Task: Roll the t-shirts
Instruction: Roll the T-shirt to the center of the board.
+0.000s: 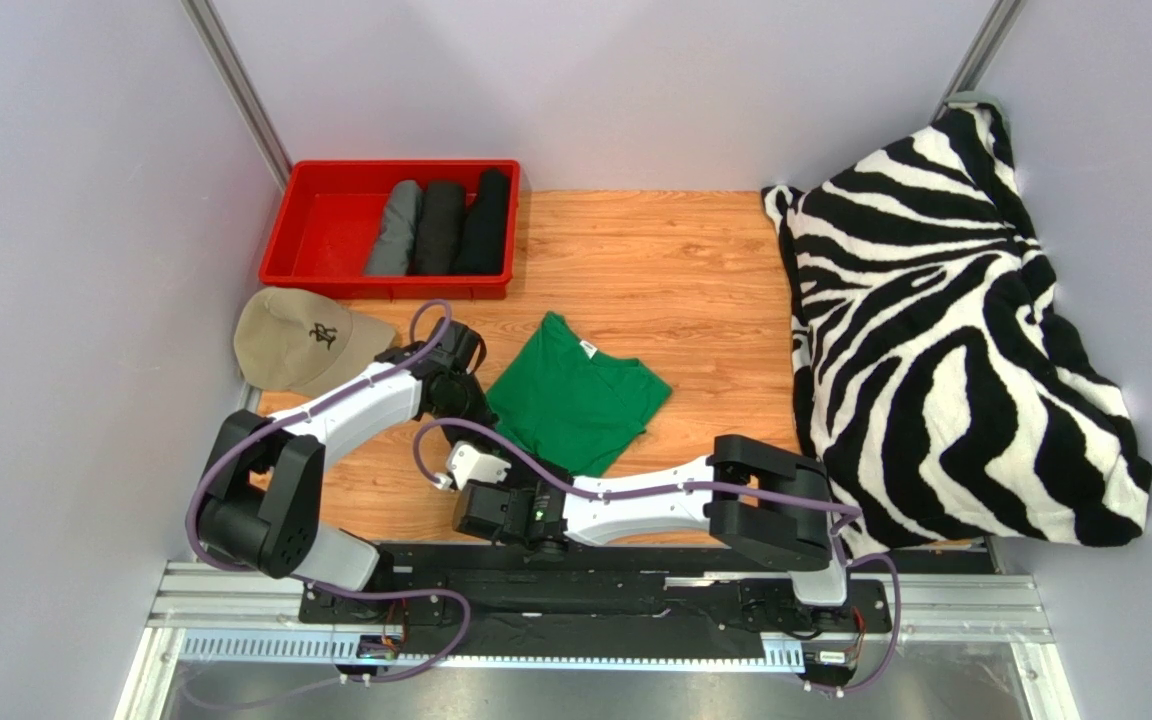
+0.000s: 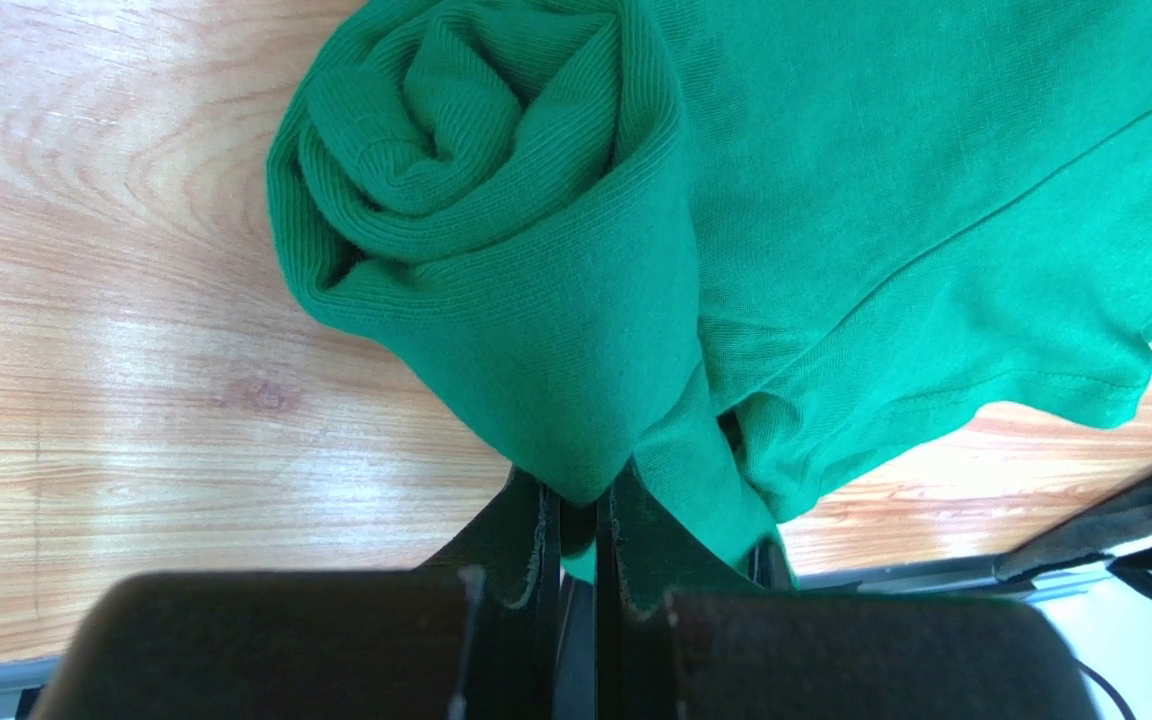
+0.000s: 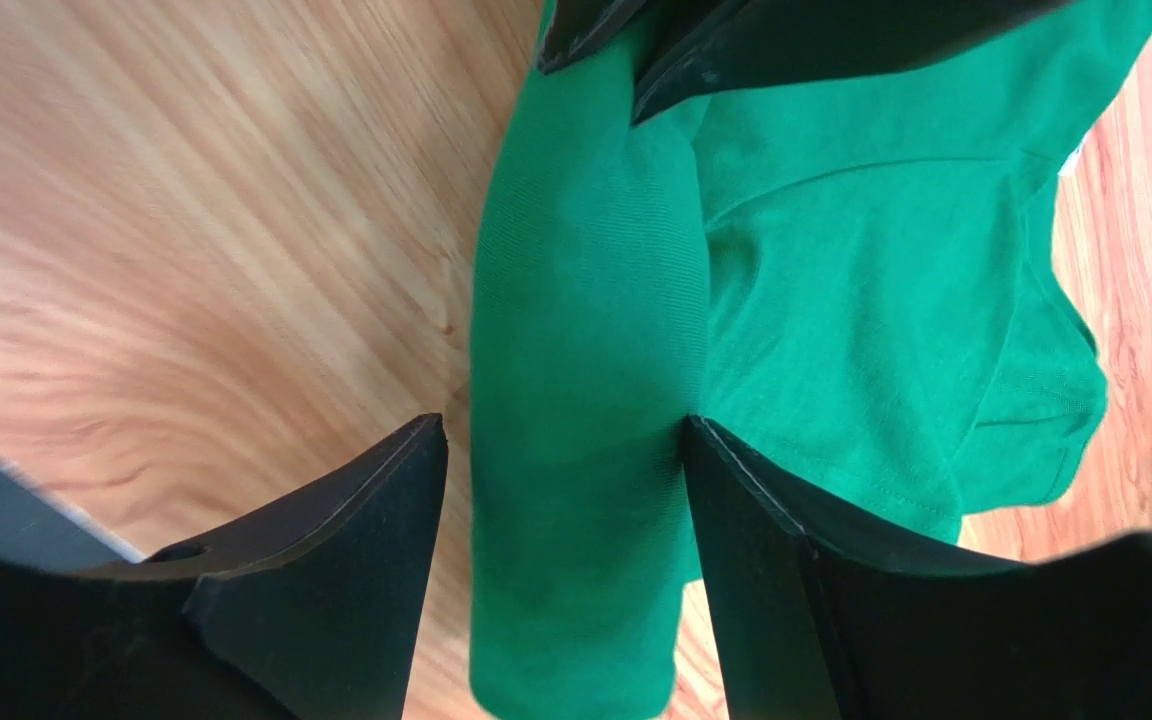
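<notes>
Looking along the rolled edge [image 2: 477, 180] of the green t-shirt [image 1: 582, 413], which lies mid-table [image 1: 687, 255], you find its long axis running from the left gripper [image 2: 579, 518], pinched tight on one end, to the right gripper [image 3: 564, 431], whose jaws stand wide astride the roll close by. The white label [image 1: 588, 350] at the collar is too small to read.

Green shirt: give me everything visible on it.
The green t-shirt is plain knit cloth, short-sleeved, with a small white label at the neck. It lies on the wooden table, its left side rolled into a tight tube and the rest spread fairly flat. The left hand pinches one end of the roll. The right hand straddles the roll, open.
</notes>
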### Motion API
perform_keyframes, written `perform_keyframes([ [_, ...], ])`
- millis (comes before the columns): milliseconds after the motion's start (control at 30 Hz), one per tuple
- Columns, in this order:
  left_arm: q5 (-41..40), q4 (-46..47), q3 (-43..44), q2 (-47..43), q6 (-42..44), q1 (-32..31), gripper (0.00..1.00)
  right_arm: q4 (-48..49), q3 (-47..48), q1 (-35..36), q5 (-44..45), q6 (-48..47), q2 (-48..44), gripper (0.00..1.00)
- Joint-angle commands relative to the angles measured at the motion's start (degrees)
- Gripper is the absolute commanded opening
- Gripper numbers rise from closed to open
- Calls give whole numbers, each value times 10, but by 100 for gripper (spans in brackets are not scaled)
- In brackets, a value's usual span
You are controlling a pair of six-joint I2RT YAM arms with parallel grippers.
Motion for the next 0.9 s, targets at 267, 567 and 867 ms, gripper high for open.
perform_keyframes([
  [267,21,-2,28,0,26,-1,18,6,0,-10,-2,11,19,41],
  [567,41,44,29,-67,59,26,53,85,-78,-112,-315,40,-79,29],
  [867,50,114,-45,-168,45,59,61,186,-144,-234,-600,133,-85,28],
])
